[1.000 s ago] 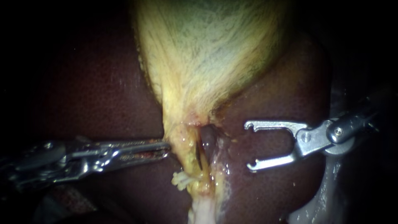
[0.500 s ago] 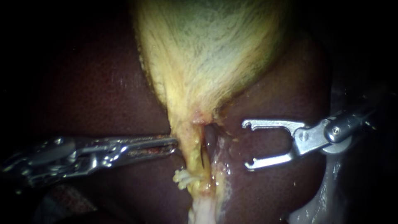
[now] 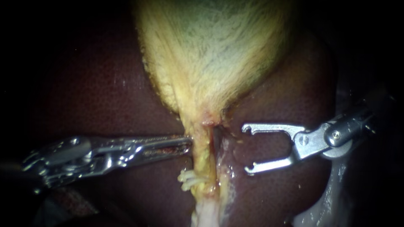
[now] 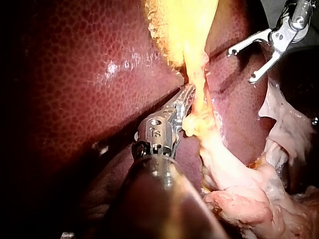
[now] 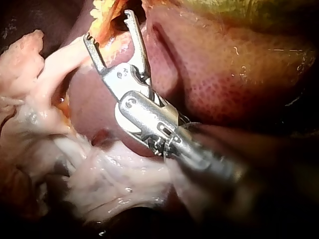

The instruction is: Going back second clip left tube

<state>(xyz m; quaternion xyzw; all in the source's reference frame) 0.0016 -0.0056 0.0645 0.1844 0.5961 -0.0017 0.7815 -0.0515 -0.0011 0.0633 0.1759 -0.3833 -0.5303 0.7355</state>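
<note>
The left instrument [image 3: 189, 143] has slid further forward along its own line, and the yellow strand [image 3: 201, 156] at its tip, hanging from the gallbladder [image 3: 210, 54], has shifted ahead with it. That strand now stands straighter than a second ago, so the dark gap [image 3: 215, 135] on its far side from the left instrument has narrowed to a thin slit. The right instrument [image 3: 244, 148] has crept a little forward too, bringing its jaws nearer to the strand than before.
</note>
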